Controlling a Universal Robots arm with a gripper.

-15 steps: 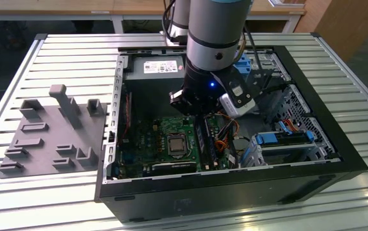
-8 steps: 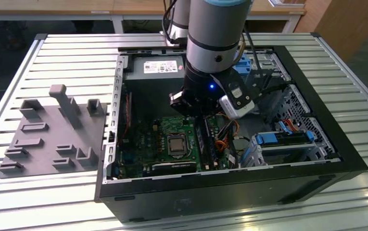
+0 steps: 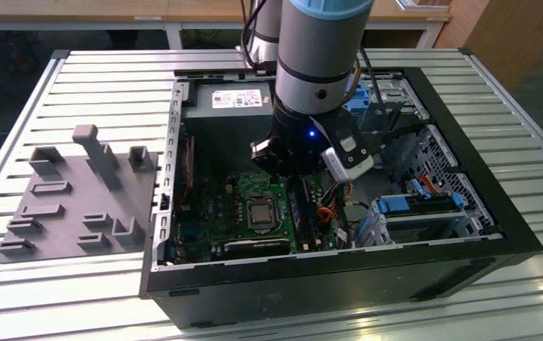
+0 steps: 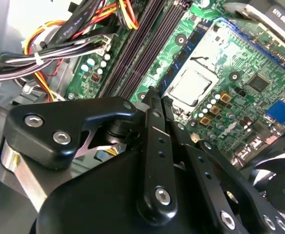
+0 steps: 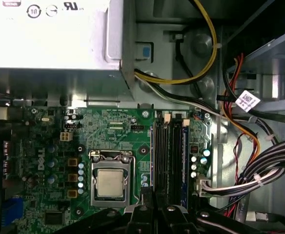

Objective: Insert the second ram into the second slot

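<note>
My gripper (image 3: 295,176) hangs inside the open computer case (image 3: 498,213), low over the green motherboard (image 3: 216,206). In the second wrist view its black fingers (image 4: 152,126) stand close together, the gripper (image 4: 159,96) shut with nothing showing between them. The dark memory slots (image 5: 169,161) run side by side beside the processor socket (image 5: 109,183), just beyond the gripper (image 5: 155,207). A thin blue edge (image 5: 185,165) lines the slot farthest from the socket. The same slots (image 4: 142,44) show past the fingertips in the second wrist view. The second ram is hidden.
A silver power supply (image 3: 228,106) fills the case's far end. Cable bundles (image 5: 259,165) crowd the side of the slots away from the socket. Drive bays with light-blue clips (image 3: 413,206) sit on the exterior view's right. A grey fixture (image 3: 72,192) lies on the slatted table.
</note>
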